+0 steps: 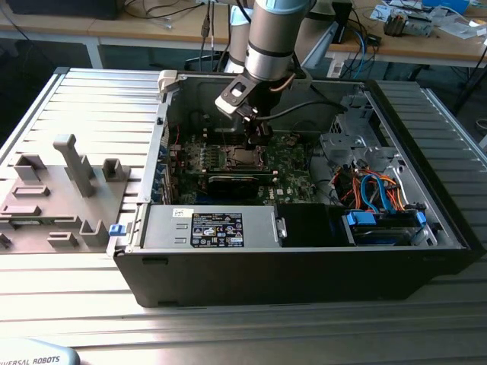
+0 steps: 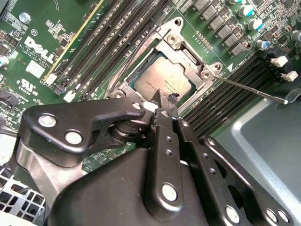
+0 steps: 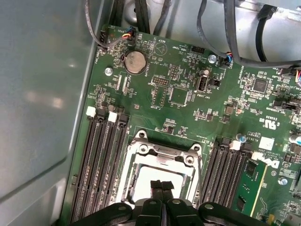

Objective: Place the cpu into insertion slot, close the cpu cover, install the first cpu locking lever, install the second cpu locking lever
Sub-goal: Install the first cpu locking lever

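Jaws: pinched together, empty; black gripper hangs just above the small silver-grey square chip.
CPU: lies flat inside the lowered silvery metal frame cover.
Risk: tips scratching the chip; the unlatched thin wire lever slipping aside.

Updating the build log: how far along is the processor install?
Done: the small silver-grey square cpu lies under the silvery metal-frame cpu cover, which looks closed flat. In hand: the shut black end effector hangs at the cpu's edge, holding nothing. Left: a thin metal locking lever sticks out sideways, seemingly unlatched.
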You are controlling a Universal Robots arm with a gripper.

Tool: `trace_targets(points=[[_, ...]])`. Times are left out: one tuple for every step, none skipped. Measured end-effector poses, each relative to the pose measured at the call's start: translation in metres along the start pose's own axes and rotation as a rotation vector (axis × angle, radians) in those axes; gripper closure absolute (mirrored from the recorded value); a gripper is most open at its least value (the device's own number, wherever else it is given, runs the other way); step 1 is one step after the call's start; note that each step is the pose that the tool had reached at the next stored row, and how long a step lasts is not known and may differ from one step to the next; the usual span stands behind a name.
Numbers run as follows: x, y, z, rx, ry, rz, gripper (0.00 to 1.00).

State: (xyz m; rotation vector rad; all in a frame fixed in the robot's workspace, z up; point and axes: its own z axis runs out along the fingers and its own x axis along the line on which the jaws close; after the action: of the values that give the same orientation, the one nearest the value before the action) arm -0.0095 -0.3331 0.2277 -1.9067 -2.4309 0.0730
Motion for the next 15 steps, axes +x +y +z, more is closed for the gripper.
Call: trace_targets(points=[[0.0000, 0.0000, 0.0000, 0.0001, -0.0003, -0.004, 0.89], [0.0000, 0.0000, 0.0000, 0.0001, -0.0007, -0.009, 0.89], [0.0000, 0.0000, 0.0000, 0.0001, -0.0010, -0.014, 0.89], [0.0000, 0.0000, 0.0000, 0.0002, -0.0013, -0.018, 0.89], [0.0000, 0.0000, 0.0000, 0.0003, -0.0014, -0.020, 0.89], [0.0000, 0.0000, 0.0000, 0.0003, -0.0017, -0.024, 0.89], [0.0000, 0.0000, 0.0000, 0.0005, -0.0030, -0.044, 0.89], [0.0000, 0.0000, 0.0000, 0.0008, -0.0048, -0.069, 0.89], [0.0000, 0.0000, 0.0000, 0.0009, -0.0054, -0.077, 0.89], [0.0000, 0.0000, 0.0000, 0.0009, -0.0056, -0.081, 0.89], [0.0000, 0.0000, 0.0000, 0.0009, -0.0057, -0.083, 0.89], [0.0000, 0.0000, 0.0000, 0.0010, -0.0059, -0.085, 0.89], [0.0000, 0.0000, 0.0000, 0.0010, -0.0062, -0.091, 0.89], [0.0000, 0.0000, 0.0000, 0.0011, -0.0065, -0.094, 0.89], [0.0000, 0.0000, 0.0000, 0.0011, -0.0067, -0.096, 0.89]])
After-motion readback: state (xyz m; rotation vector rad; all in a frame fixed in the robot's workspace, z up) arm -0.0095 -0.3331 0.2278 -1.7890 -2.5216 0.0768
